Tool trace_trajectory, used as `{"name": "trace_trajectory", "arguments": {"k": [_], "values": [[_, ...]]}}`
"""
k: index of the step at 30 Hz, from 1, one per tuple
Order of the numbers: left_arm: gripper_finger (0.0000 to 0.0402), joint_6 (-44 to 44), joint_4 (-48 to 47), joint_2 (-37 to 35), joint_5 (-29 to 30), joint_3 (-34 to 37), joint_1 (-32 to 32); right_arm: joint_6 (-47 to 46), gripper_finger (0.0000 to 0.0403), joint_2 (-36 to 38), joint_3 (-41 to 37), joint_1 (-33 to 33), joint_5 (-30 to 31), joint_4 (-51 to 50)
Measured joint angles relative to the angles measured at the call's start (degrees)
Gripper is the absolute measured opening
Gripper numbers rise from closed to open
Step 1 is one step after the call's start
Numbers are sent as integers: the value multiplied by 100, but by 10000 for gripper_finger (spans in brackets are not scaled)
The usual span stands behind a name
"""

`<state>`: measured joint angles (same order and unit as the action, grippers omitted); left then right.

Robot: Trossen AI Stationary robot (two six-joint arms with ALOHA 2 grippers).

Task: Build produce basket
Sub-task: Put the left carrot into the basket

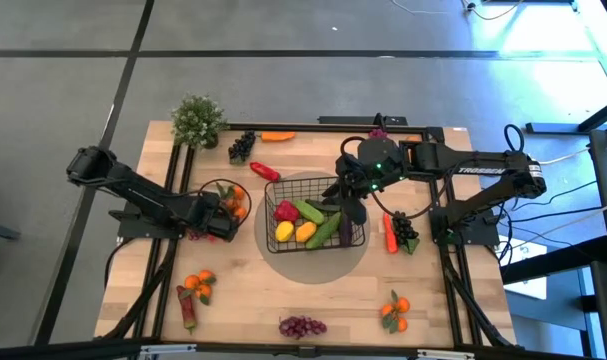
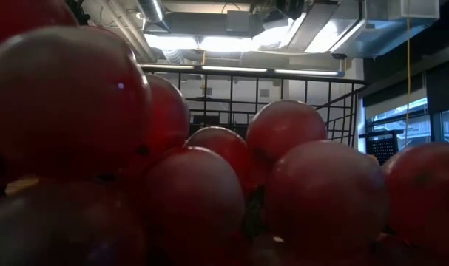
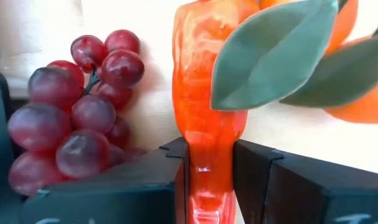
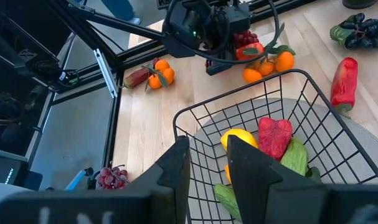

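Left pincer (image 3: 210, 165) narrow, clamped on an orange-red pepper (image 3: 204, 93) at its tapered end. Piece looks light, rigid, glossy; slip likely. Right pincer (image 4: 208, 163) narrow, empty, over basket (image 4: 195, 124).

**Where things lie on the surface**

The basket (image 1: 316, 213) sits mid-surface (image 1: 253, 290) with several produce pieces inside. The potted plant (image 1: 197, 120) stands at the far left corner. Grapes (image 1: 302, 326) lie at the near edge, a carrot (image 1: 277, 136) at the far edge.
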<state>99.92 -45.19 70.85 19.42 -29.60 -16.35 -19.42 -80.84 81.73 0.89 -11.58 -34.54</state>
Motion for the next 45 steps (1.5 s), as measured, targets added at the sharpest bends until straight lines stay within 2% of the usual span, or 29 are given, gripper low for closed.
{"name": "trace_trajectory", "arguments": {"k": [5, 16, 19, 24, 29, 35, 40, 45], "values": [[59, 31, -954, -38, -1, -535, -129, -2, 95, 0, 0, 0, -1, -2], [58, -10, -3461, -38, 247, -2491, -427, 0, 95, 0, 0, 0, -83, -29], [58, -160, -3784, -38, 554, -3069, -543, 4, 95, 15, 0, 0, -285, -88], [59, -872, -3752, -40, 1216, -3932, -611, 21, 95, 221, 2, -2, -502, -169], [60, -2078, -3202, 45, 1798, -4507, -570, 52, 95, 531, 7, 0, -438, -376], [60, -4229, -1330, 209, 1936, -4636, -443, 63, 95, 729, 7, 0, -92, -471], [61, -5788, 220, 583, 1655, -4639, -188, 184, 95, 713, 7, 0, -88, -476], [61, -6794, 1146, 1046, 1082, -4639, 136, 196, 95, 708, 7, 0, -95, -481]]}}
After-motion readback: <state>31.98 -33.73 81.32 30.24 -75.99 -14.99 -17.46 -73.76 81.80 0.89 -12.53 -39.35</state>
